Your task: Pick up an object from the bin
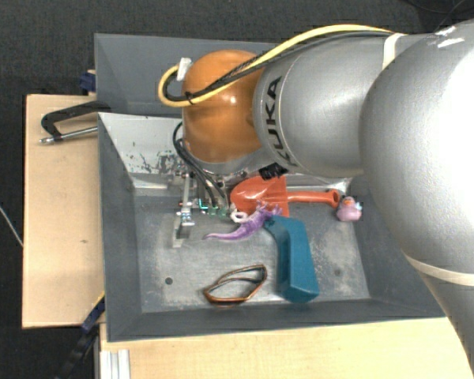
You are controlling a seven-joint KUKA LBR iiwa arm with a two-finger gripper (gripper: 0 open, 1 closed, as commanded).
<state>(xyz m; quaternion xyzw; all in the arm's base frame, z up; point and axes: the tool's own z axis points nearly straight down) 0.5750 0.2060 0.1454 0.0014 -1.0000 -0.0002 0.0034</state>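
Note:
My gripper hangs under the orange wrist cover at the bin's back left, low over the bare floor. Just to its right lies a purple rubbery toy with curled limbs, close to the gripper but not held by it. Behind the toy sits an orange-red plastic tool whose handle runs off to the right. A teal blue block lies right of centre, pointing toward the front wall. Nothing shows as held.
A brown wire-like loop lies near the front wall. A small pink figure sits by the right wall at the end of the orange handle. The arm's big grey body covers the bin's right and back.

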